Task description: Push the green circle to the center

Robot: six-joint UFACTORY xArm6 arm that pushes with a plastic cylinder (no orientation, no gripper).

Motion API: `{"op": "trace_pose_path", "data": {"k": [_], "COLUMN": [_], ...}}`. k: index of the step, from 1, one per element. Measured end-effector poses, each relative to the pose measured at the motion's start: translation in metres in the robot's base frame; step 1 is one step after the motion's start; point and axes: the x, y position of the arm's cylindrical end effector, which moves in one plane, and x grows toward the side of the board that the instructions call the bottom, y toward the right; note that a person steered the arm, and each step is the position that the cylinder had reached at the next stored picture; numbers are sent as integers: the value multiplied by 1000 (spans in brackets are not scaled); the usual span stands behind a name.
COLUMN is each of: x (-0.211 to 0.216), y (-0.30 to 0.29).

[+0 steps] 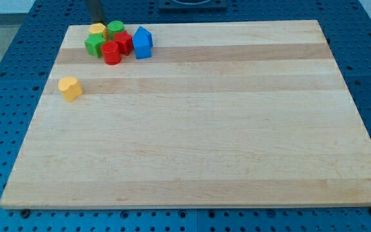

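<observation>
The green circle (pixel 115 28) sits near the top left of the wooden board (pixel 198 129), in a tight cluster of blocks. Beside it on the left is a yellow block (pixel 97 29). Below these lie a green block (pixel 95 44), a red cylinder (pixel 111 53) and another red block (pixel 123 42). A blue house-shaped block (pixel 142 42) stands at the cluster's right. My tip (pixel 98 21) comes down from the view's top, just behind the yellow block and left of the green circle.
A second yellow block (pixel 70 88) lies alone near the board's left edge, below the cluster. A blue perforated table (pixel 11 96) surrounds the board.
</observation>
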Motion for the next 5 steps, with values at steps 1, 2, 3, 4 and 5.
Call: {"op": "trace_pose_path", "data": {"k": [1, 2, 3, 4, 5], "x": [0, -1, 8, 26, 43], "y": [29, 45, 45, 46, 56]}}
